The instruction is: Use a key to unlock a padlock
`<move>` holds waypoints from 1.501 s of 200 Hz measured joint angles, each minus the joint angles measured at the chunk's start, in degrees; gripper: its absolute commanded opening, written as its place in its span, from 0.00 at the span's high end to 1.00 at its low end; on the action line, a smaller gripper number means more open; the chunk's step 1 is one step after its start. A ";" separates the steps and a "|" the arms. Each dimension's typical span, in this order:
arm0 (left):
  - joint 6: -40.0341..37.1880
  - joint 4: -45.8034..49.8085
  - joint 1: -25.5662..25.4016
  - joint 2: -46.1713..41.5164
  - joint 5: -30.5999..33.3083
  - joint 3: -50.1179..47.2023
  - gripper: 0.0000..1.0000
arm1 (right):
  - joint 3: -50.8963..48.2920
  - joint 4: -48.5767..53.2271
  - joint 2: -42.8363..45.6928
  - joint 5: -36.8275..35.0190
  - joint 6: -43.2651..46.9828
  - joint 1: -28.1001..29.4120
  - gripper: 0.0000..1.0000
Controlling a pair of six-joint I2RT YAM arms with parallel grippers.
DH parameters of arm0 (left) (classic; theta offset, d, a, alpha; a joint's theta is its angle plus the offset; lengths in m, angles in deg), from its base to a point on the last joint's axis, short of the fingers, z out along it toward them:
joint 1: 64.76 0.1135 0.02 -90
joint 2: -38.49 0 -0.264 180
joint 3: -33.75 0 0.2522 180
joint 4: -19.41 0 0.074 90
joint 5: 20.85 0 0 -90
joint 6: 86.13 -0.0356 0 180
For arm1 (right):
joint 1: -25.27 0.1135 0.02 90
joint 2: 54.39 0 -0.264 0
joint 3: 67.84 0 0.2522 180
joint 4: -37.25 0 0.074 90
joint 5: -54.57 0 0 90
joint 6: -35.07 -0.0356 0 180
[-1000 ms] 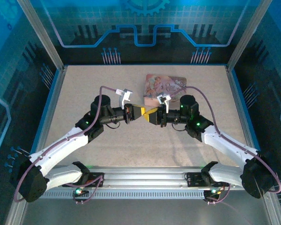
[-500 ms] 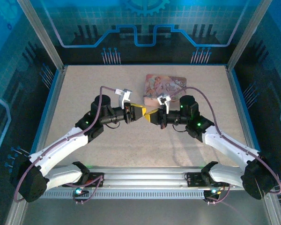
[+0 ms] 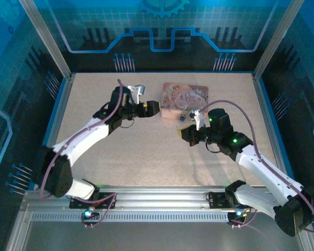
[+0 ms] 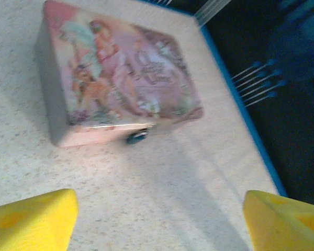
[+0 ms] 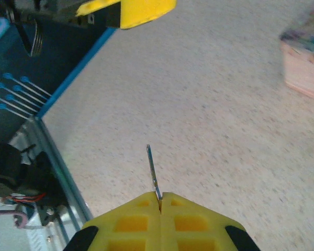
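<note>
A thin grey key [image 5: 153, 175] sticks out from between the fingertips of my right gripper [image 5: 160, 196], which is shut on it above bare table. In the top view this gripper [image 3: 183, 133] hovers just in front of the pink picture tin [image 3: 184, 99]. The tiny dark padlock [image 3: 183, 117] hangs at the tin's near edge; the left wrist view shows its bluish body [image 4: 136, 136] against the tin's front wall. My left gripper [image 4: 158, 203] is open with nothing between its yellow fingers [image 4: 36, 217]. It sits left of the tin [image 4: 120, 89], pointing at it [image 3: 153, 109].
Blue rails [image 3: 60, 110] border the speckled table [image 3: 125, 151], with dark, blue-patterned walls behind. A metal rail [image 3: 157, 201] with the arm bases runs along the near edge. The left gripper's yellow finger [image 5: 141, 11] shows at the top of the right wrist view.
The two grippers met at the table's middle; now the left one has opened and swung back to the tin's left. The right one has drawn right, keeping the key.
</note>
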 measured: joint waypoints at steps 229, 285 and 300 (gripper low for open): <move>6.25 6.40 2.23 34.32 -0.63 21.24 0.02 | -0.26 6.93 1.57 -4.90 0.94 -1.09 1.00; 5.99 3.15 3.04 26.71 -1.07 9.88 0.02 | 0.28 7.32 -2.10 -4.68 0.39 -1.75 1.00; 5.66 2.84 3.34 23.89 -1.01 6.23 0.02 | 0.39 7.30 -2.64 -4.66 0.37 -1.75 1.00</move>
